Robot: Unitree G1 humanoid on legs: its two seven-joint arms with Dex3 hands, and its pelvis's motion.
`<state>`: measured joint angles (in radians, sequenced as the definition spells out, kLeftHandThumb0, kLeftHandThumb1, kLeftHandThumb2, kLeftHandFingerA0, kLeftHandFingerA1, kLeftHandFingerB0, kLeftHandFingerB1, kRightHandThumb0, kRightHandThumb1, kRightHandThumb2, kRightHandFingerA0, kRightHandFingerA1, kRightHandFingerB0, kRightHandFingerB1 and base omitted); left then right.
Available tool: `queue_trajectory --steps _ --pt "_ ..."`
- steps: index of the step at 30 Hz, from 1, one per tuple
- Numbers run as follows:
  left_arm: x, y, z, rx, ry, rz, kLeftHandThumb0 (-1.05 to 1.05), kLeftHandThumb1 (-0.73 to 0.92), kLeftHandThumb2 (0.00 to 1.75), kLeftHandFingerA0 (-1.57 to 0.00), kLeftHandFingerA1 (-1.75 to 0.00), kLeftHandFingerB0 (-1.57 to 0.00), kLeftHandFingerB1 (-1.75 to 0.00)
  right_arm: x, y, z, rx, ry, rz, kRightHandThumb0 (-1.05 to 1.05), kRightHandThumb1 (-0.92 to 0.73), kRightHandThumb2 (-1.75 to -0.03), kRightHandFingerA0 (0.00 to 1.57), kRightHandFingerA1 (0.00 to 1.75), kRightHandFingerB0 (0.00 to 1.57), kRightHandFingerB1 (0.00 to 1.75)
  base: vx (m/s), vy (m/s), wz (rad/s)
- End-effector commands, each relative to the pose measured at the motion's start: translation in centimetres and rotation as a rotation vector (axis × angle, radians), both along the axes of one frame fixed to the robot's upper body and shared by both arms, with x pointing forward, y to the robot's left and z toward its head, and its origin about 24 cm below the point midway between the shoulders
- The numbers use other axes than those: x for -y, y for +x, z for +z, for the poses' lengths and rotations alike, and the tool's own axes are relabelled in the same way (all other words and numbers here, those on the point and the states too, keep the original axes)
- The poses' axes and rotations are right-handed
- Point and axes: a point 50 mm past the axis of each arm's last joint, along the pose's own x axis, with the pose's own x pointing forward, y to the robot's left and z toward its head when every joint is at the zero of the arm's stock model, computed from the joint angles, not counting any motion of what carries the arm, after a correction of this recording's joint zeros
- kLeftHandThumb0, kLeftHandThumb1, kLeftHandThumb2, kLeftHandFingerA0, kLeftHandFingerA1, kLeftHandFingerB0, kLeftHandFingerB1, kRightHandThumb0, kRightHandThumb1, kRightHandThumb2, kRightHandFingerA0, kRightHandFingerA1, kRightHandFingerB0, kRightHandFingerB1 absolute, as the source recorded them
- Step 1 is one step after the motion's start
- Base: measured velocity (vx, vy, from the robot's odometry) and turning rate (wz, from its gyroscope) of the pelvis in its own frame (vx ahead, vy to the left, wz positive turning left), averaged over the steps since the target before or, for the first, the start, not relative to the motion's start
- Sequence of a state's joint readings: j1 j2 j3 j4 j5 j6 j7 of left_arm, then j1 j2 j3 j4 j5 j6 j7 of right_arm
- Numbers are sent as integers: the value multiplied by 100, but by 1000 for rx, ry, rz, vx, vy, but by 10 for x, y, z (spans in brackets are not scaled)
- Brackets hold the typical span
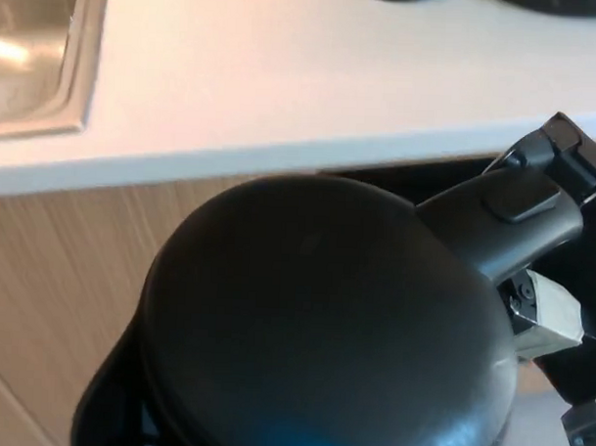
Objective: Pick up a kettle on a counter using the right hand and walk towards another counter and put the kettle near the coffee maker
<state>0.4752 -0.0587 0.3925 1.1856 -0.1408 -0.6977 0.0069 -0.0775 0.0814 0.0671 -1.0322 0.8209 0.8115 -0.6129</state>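
A black kettle fills the lower middle of the head view, seen from above, its domed lid toward the camera. Its handle juts to the upper right, where the robot's right hand wraps around it, fingers clamped on the handle, carrying the kettle clear of any surface. Beyond it lies a white counter, with a steel sink at its left edge. The kettle is not yet over the counter. The left hand is out of view.
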Motion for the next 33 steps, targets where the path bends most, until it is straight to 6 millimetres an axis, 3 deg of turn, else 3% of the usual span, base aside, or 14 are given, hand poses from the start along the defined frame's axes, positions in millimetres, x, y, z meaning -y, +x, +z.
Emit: queue_trajectory --steps 1,11,21,24,25,29,30,33 --pt "-8 5 4 43 28 5 -16 40 131 -108 -119 -103 -104 0 -2 9 55 50 5 -26 -47 -130 99 175 76 156 364 244 -47" --pt "-8 5 4 32 43 -3 -16 44 125 -111 -118 -105 -106 -1 -2 10 57 49 6 -25 -47 -130 99 175 76 156 315 20 15" --pt "-9 5 4 45 27 10 -15 39 132 -110 -117 -103 -103 -2 -2 9 59 44 5 -26 -47 -131 98 175 76 156 377 -151 9" --pt "-9 5 3 44 28 11 -16 43 122 -112 -116 -103 -103 -2 -2 9 53 44 0 -25 -46 -131 98 175 75 157 131 -14 -3" --pt "-9 4 4 44 30 13 -15 42 130 -110 -118 -102 -103 -2 -2 9 53 43 3 -25 -48 -129 97 175 76 156 125 81 -9" --pt "-9 4 4 44 32 14 -15 42 130 -110 -118 -102 -103 -1 -2 8 53 43 4 -25 -48 -129 97 175 76 156 116 146 -3" --pt "-8 3 5 39 45 -1 -14 36 141 -105 -124 -103 -105 -1 -3 8 54 45 8 -25 -49 -128 97 175 76 155 116 188 -18" --pt "-8 3 5 36 52 -7 -14 36 141 -105 -124 -103 -105 -2 -3 8 55 47 10 -25 -49 -128 97 175 76 155 59 208 15"
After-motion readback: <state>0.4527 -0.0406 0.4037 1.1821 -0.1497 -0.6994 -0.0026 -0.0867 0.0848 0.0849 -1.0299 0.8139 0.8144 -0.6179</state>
